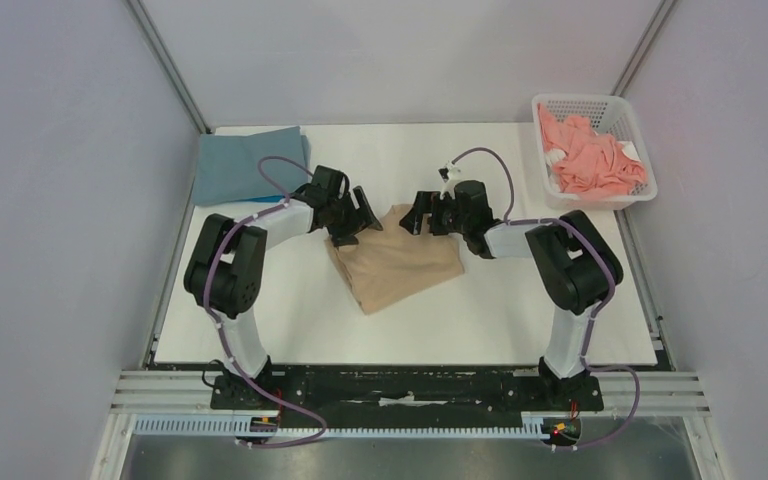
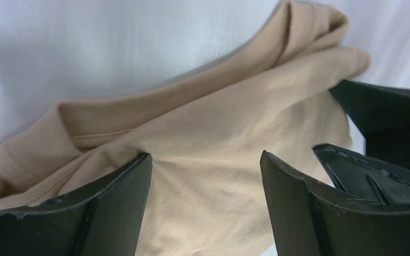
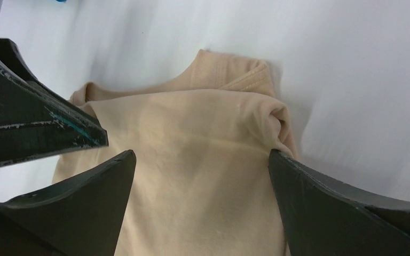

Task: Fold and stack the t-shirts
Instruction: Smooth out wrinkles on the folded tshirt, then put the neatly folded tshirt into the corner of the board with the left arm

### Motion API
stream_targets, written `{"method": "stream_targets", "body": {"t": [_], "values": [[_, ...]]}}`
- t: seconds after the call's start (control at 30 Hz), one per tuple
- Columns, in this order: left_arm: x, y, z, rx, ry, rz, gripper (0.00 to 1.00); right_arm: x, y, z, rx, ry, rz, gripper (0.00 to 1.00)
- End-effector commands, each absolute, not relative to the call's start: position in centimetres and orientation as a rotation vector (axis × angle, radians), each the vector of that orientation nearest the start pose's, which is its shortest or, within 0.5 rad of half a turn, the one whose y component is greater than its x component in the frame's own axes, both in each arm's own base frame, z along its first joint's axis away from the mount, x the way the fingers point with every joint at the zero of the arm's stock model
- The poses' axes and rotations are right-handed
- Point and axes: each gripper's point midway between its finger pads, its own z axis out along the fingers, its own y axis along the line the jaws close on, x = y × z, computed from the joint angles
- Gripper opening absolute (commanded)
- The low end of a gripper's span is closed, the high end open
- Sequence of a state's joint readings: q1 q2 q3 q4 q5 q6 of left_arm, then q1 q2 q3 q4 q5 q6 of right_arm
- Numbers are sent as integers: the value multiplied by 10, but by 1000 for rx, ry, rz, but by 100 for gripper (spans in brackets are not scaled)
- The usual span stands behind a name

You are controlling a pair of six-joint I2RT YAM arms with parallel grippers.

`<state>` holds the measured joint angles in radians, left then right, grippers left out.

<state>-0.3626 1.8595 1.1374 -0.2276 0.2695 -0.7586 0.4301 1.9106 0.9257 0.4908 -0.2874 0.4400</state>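
Tan tee [image 1: 400, 265], L end effector [image 1: 363, 220] splayed, R end effector [image 1: 416, 218] splayed

tan shirt [image 1: 400, 265]; grey-blue shirt [image 1: 245, 165]; coral shirt [image 1: 595, 160]

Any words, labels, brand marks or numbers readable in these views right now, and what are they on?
No readable text in any view.
Tan t-shirt: plain cloth, no print or label showing.
Grey-blue t-shirt: plain, nothing printed.
Coral pink t-shirt in the basket: a white patch, perhaps a tag, too small to read.
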Motion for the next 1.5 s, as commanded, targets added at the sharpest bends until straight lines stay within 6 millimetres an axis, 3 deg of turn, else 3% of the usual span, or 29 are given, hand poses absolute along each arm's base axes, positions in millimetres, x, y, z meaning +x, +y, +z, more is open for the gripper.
{"method": "stream_targets", "body": {"t": [0.0,0.07,0.13,0.23,0.27,0.33,0.47,0.57,0.7,0.93,1.07,1.27,1.37,1.47], "values": [[388,-180,61,-361,2591,-435,81,413,246,72,-189,2122,716,98],[395,-157,91,-393,2511,-287,82,417,236,104,-188,2063,658,98],[395,-137,121,-434,2424,-196,84,423,214,136,-118,2008,570,98],[374,-116,143,-523,2373,-129,85,412,184,163,-55,1950,494,98],[361,-110,141,-553,2379,-107,86,405,174,172,-37,1921,464,98],[339,-109,134,-581,2390,-140,89,384,156,170,12,1910,424,98],[301,-131,112,-547,2456,-358,89,338,133,157,126,1885,459,98],[284,-149,99,-546,2458,-498,89,313,121,137,194,1885,488,98],[274,-164,84,-542,2455,-591,89,289,127,131,135,1860,576,98],[274,-168,40,-611,2488,-596,87,268,125,124,77,1871,587,98],[273,-173,11,-635,2592,-547,69,266,105,113,165,1897,488,98],[266,-186,-21,-576,2724,-371,42,266,93,113,195,1884,425,98],[271,-180,-24,-516,2747,-178,3,266,87,114,214,1880,397,98],[298,-169,-8,-427,2694,37,2,265,82,115,230,1871,374,98]]}}
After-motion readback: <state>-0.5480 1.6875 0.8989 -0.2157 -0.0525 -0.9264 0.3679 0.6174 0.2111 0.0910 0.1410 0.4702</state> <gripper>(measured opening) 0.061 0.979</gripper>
